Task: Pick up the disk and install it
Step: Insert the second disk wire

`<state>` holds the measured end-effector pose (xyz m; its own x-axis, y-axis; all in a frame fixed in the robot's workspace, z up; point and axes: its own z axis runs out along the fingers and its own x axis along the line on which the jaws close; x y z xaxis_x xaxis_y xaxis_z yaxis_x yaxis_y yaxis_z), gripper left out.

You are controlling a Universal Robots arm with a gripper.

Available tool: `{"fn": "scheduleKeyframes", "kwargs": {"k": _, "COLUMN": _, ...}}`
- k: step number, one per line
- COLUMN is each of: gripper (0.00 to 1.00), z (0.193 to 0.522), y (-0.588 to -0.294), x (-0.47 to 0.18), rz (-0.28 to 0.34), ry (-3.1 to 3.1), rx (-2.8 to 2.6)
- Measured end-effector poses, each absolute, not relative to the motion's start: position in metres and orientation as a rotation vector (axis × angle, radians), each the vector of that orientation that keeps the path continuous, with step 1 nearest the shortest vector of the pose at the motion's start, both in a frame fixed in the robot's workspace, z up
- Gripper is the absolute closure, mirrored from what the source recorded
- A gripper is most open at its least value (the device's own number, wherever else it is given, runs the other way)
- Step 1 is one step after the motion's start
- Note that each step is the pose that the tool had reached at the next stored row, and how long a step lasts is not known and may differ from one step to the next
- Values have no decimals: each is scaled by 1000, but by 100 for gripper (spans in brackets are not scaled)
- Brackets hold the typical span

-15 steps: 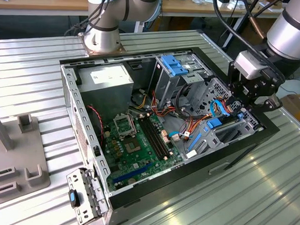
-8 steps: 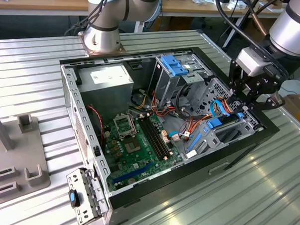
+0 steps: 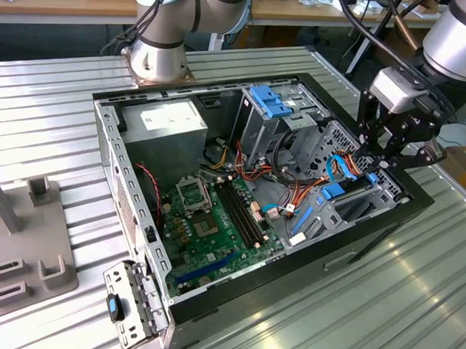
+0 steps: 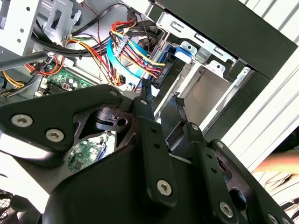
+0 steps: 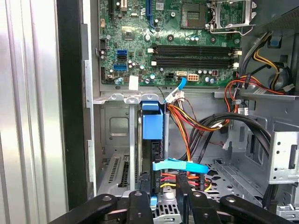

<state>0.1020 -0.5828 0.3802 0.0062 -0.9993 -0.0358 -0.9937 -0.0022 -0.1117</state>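
The disk (image 5: 153, 123) stands on edge inside the drive bay at the case's corner, its blue carrier rail facing up and its dark side below. In the exterior view the disk (image 3: 333, 189) sits low in that bay at the exterior view's right. My gripper (image 3: 388, 154) hangs just above it, over the case's edge. In both wrist views the black fingers (image 5: 140, 205) reach toward the bay; the gripper (image 4: 160, 98) is open, holding nothing, its tips on either side of the disk's cabled end. The blue rail end (image 4: 181, 51) lies just beyond the tips.
The open computer case (image 3: 212, 301) lies on a ribbed metal table. Inside are the green motherboard (image 3: 215, 220), a power supply (image 3: 161, 129), an upright grey bay with a blue latch (image 3: 271, 103) and bundled cables (image 5: 196, 121). Another arm's base (image 3: 157, 59) stands behind; a grey fixture (image 3: 21, 246) lies left.
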Motion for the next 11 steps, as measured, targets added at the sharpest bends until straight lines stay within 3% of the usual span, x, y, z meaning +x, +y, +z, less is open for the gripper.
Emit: {"fn": "scheduleKeyframes", "kwargs": {"k": 11, "gripper": 64, "z": 386, "y": -583, "x": 103, "rz": -79, "ry": 2144, "rx": -2153}}
